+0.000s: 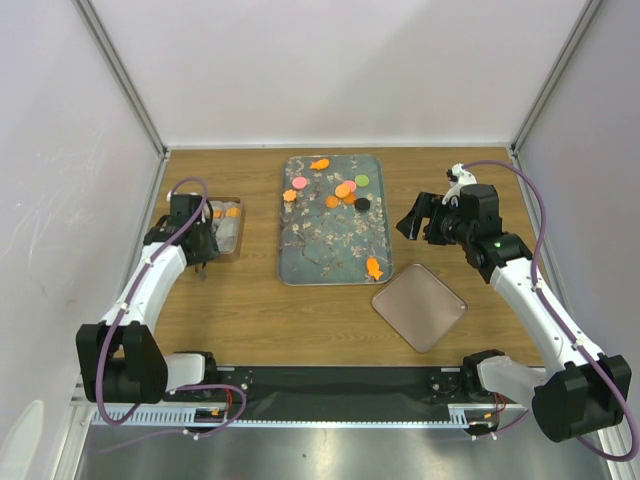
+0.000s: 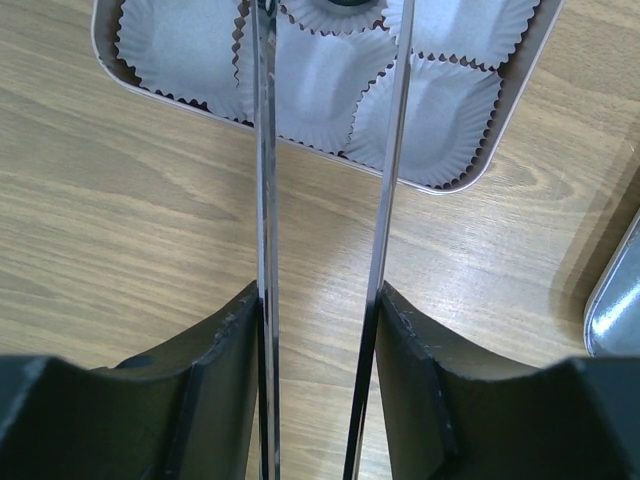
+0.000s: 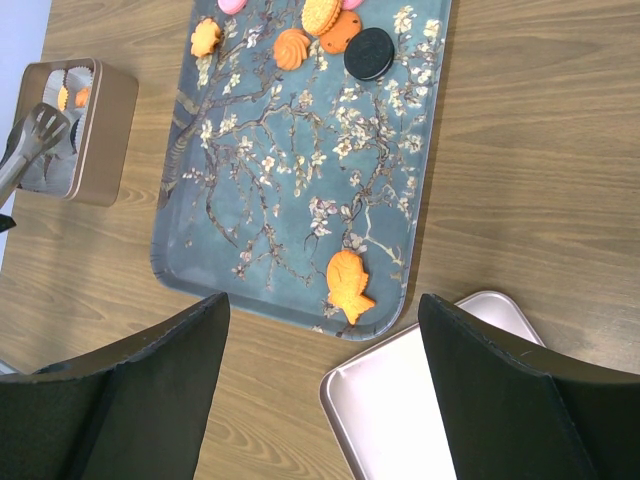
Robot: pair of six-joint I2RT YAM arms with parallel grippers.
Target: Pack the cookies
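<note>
Setting: white walls are enclosing a wooden table. A floral tray is lying flat at its middle.

Item: cookies, small flat discs and fish shapes. Most are sitting bunched at the tray's far end. One fish is lying alone at the tray's near right corner. A few are sitting in the box left of the tray, among paper cups.

Handling, judged: they are looking light, stiff and crumbly, and likely sliding on the glossy tray. Pinching each one lightly across its edges is looking safest.

Tools: the left gripper is clamping tongs, with the blades parted over the cups. The right gripper is hovering right of the tray, jaws wide and holding nothing. A lid is lying near-right of the tray
</note>
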